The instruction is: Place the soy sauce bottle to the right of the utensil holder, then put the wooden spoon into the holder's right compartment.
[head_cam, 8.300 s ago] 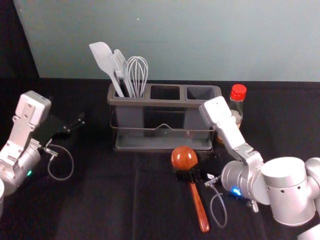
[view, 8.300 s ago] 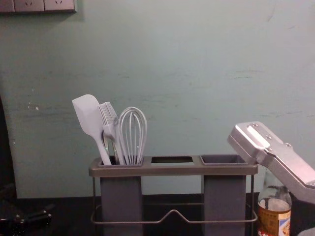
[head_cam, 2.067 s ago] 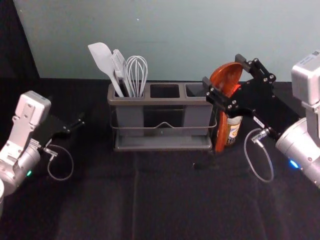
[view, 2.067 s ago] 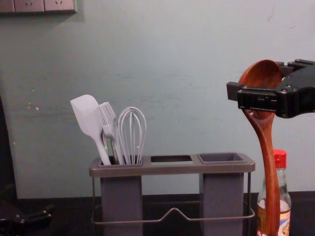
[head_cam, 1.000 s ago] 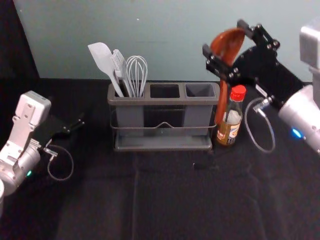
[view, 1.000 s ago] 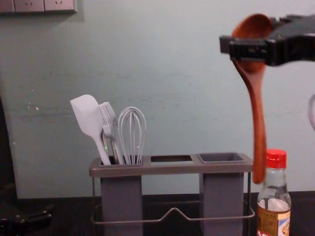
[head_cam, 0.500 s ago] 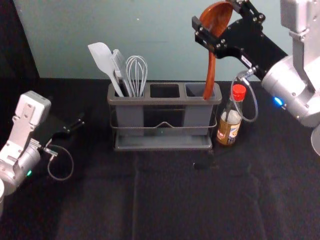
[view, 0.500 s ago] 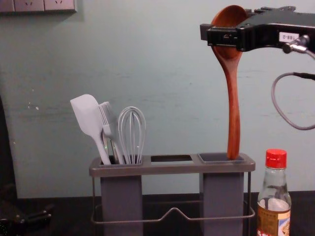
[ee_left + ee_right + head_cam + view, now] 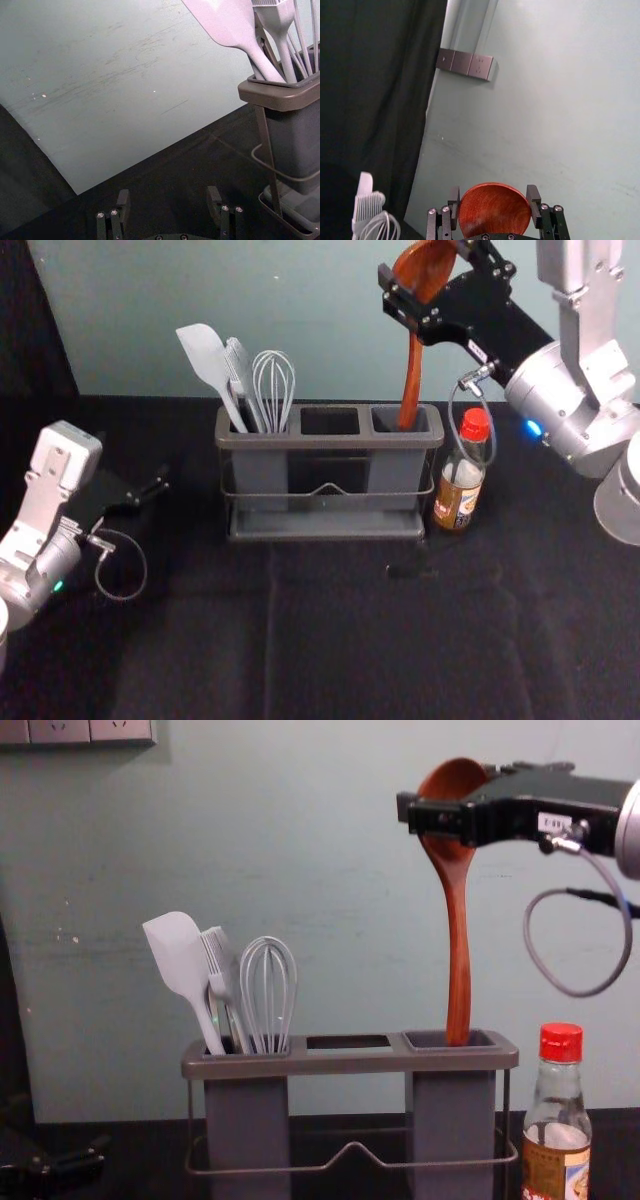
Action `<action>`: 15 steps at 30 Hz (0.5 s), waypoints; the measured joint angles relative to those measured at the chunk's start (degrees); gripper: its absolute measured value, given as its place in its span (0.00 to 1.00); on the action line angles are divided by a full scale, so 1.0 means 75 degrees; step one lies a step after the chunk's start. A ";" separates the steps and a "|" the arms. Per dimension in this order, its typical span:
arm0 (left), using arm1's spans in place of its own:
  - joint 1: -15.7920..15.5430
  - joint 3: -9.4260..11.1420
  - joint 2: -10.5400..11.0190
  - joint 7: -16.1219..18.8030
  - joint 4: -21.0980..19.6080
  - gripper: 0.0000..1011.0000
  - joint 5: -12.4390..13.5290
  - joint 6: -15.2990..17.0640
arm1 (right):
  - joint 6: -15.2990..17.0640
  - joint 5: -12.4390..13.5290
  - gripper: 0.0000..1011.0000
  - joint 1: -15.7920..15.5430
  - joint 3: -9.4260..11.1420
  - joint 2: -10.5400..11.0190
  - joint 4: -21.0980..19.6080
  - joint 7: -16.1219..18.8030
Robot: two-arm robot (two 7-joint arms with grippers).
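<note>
The right end effector (image 9: 493, 197) is clamped on the bowl (image 9: 494, 212) of the wooden spoon (image 9: 458, 950), one finger to each side, above the right part of the desk's far edge. The spoon looks light and stiff, with little to break; its smooth, rounded bowl could pivot under the pads, so a grip across the widest part seems sound and leaves the handle (image 9: 457, 910) free to go in first. That handle hangs below the end effector, nearly upright, its lower end at the mouth of the right compartment (image 9: 450, 1120); how deep, I cannot tell. What remains looks like lowering, then release. The utensil holder (image 9: 330, 446) stands towards the desk's far edge, and the soy sauce bottle (image 9: 462, 480) upright just beside it, nearer the desk's right edge, below the right arm. The left end effector (image 9: 168, 196) is parked towards the desk's left edge, fingers apart.
</note>
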 joint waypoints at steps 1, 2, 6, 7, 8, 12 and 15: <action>0.0000 0.0000 0.0000 0.0000 0.0000 0.99 0.0000 0.0000 | -0.0023 -0.0009 0.83 -0.0011 -0.0012 -0.0001 0.0036 -0.0001; 0.0000 0.0000 0.0000 0.0000 0.0000 0.99 0.0000 0.0000 | -0.0039 -0.0018 0.83 -0.0020 -0.0021 -0.0001 0.0066 -0.0001; 0.0000 0.0000 0.0000 0.0000 0.0000 0.99 0.0000 0.0000 | -0.0158 -0.0128 0.83 -0.0077 -0.0120 0.0007 0.0334 -0.0002; 0.0000 0.0000 0.0000 0.0001 0.0000 0.99 0.0000 0.0000 | -0.0176 -0.0164 0.83 -0.0085 -0.0145 0.0012 0.0381 -0.0001; 0.0000 0.0000 0.0000 0.0000 0.0000 0.99 0.0000 0.0000 | -0.0193 -0.0196 0.83 -0.0092 -0.0174 0.0018 0.0434 -0.0002; 0.0000 0.0000 0.0000 0.0000 0.0000 0.99 0.0000 0.0000 | -0.0275 -0.0387 0.83 -0.0119 -0.0297 0.0051 0.0688 0.0007; 0.0000 0.0000 0.0000 0.0000 0.0000 0.99 0.0000 0.0000 | -0.0350 -0.0504 0.83 -0.0144 -0.0361 0.0057 0.0869 0.0018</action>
